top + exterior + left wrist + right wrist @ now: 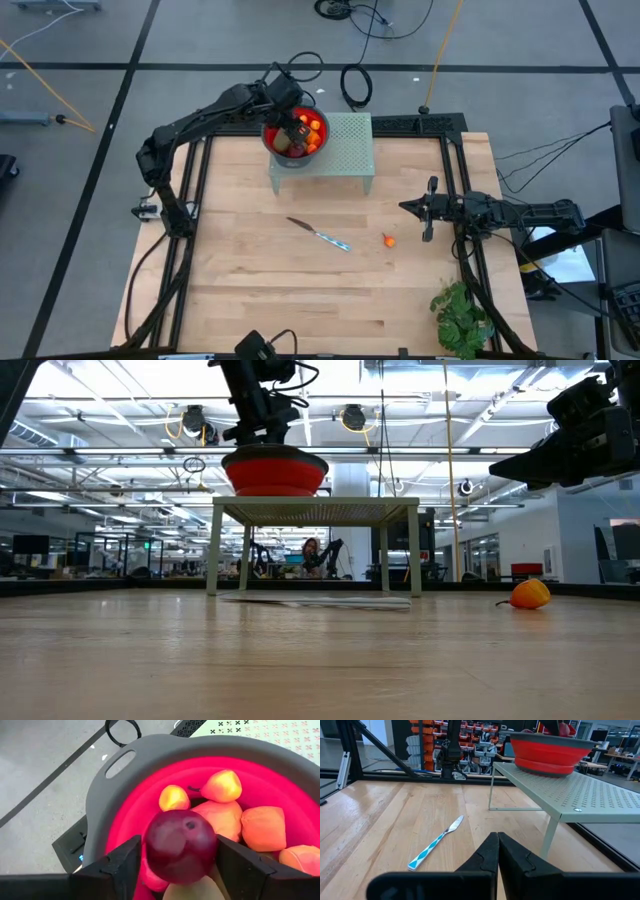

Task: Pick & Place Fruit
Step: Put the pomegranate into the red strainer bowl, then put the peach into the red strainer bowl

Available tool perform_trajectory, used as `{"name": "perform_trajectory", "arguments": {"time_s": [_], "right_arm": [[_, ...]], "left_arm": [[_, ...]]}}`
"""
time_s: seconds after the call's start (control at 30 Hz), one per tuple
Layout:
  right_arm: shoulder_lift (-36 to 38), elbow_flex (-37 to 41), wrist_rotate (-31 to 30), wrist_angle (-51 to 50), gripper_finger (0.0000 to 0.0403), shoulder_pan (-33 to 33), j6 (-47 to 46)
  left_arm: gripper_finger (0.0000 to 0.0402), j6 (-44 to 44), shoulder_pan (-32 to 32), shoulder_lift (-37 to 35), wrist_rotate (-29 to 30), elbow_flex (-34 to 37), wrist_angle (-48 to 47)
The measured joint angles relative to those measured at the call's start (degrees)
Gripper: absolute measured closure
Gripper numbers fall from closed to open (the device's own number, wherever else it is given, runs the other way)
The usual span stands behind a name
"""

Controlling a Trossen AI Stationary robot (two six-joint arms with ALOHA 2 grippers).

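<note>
While the left gripper [175, 865] hangs over the red bowl [270, 135] on the far-left part of the green rack [350, 140], its fingers [120, 867] sit either side of a dark red fruit [181, 845], close to it or just touching; I can't tell if they grip it or are letting go. Risk: if the jaws part with the fruit riding high on the pile, it could roll off the yellow and orange pieces [263, 827] and over the rim, since the bowl looks fairly full. The bowl sits near the rack's left edge, so a nudge from the gripper could shift it toward the drop. Centre: the knife [320, 235] lies flat on the table [250, 290] in front of the rack, clear of both arms, with bare wood all around it. Right of it one small orange fruit [389, 240] sits alone on the table, still to be picked; it is round and could roll if clipped. The right gripper [430, 208] waits just right of that fruit, fingers [497, 852] pressed together, holding nothing. Near right, the plant [462, 315] sits at the table corner, out of the way. Open room is widest over the near half of the table.
</note>
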State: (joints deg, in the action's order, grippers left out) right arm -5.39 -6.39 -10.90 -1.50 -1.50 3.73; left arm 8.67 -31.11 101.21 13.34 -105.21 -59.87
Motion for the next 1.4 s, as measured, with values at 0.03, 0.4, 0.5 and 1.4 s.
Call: {"name": "perform_trajectory", "arguments": {"time_s": [0.03,0.4,0.5,1.4], "right_arm": [[0.0,0.0,0.0,0.0,0.0403,0.0,0.0],[0.0,0.0,0.0,0.0,0.0403,0.0,0.0],[0.0,0.0,0.0,0.4,0.0403,0.0,0.0],[0.0,0.1,0.2,3.8,0.0403,0.0,-4.6]], "left_arm": [[0.0155,-0.2,0.0,0.0,0.0,0.0,0.0],[0.0111,-3.1,0.0,0.0,0.1,0.0,-0.1],[0.0108,-3.7,0.0,0.0,0.1,0.0,-0.1],[0.0108,5.8,4.5,-13.9,-1.3,0.0,0.1]]}}
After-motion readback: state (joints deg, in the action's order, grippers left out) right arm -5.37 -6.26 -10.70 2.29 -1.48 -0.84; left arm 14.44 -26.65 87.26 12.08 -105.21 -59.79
